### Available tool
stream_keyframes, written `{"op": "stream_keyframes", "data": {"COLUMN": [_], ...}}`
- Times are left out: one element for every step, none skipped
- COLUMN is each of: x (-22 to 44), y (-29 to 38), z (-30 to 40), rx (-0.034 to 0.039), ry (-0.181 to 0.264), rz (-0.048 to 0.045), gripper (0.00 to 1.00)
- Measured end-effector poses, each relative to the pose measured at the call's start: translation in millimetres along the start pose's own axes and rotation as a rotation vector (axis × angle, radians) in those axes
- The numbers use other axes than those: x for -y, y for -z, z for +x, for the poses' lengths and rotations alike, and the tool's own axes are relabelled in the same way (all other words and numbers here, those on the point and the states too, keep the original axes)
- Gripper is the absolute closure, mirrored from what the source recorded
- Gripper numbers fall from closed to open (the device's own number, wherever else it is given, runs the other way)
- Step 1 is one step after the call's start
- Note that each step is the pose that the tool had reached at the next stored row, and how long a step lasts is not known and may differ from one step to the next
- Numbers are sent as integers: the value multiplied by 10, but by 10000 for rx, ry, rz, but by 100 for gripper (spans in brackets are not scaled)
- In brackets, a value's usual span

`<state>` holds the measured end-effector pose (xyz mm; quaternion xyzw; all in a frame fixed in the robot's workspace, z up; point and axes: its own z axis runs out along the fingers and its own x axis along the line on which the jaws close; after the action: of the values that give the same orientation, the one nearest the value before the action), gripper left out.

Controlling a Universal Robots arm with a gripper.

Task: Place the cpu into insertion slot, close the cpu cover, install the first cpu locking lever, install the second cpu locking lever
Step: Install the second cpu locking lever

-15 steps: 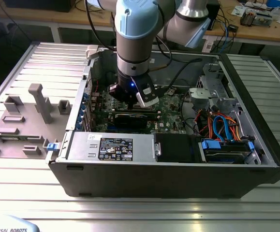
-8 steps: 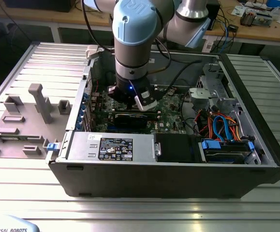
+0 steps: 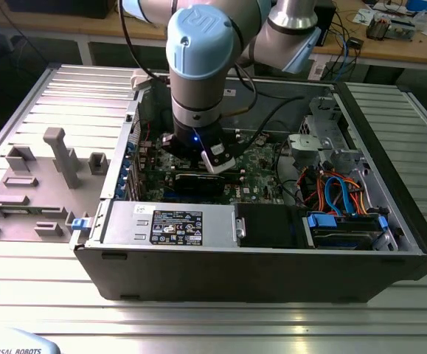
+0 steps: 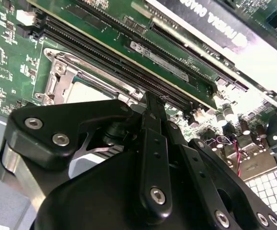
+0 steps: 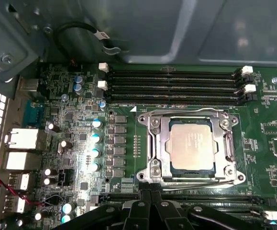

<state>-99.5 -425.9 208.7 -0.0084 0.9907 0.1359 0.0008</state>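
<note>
Cpu [image 5: 192, 145] seated under closed cpu cover [image 5: 192, 119], pincer [image 5: 150, 196] clenched empty at socket edge

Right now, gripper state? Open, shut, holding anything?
Gripper: shut, fingers together, holding nothing visible. It sits just beside the insertion slot, where the cpu lies seated under the closed cpu cover.

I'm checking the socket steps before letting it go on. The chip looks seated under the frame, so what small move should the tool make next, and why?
Probably a short push of the tool onto the lever wire along the socket edge beside it. The cpu lies seated with the cpu cover down around it, and the tool is poised at that edge. I cannot tell whether the lever is latched.
</note>
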Motion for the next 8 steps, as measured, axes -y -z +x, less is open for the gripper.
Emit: {"op": "stream_keyframes", "data": {"x": [2, 6, 9, 13, 16, 22, 25, 26], "y": [-10, -24, -33, -45, -57, -77, -88, -92], "z": [1, 2, 2, 3, 3, 5, 8, 12], "rx": [3, 4, 4, 4, 4, 4, 4, 3], "ry": [-2, -5, -5, -6, -6, -6, -6, -6], "rz": [-44, -80, -93, -104, -115, -139, -169, -221], "gripper": [89, 89, 89, 89, 89, 89, 89, 89]}}
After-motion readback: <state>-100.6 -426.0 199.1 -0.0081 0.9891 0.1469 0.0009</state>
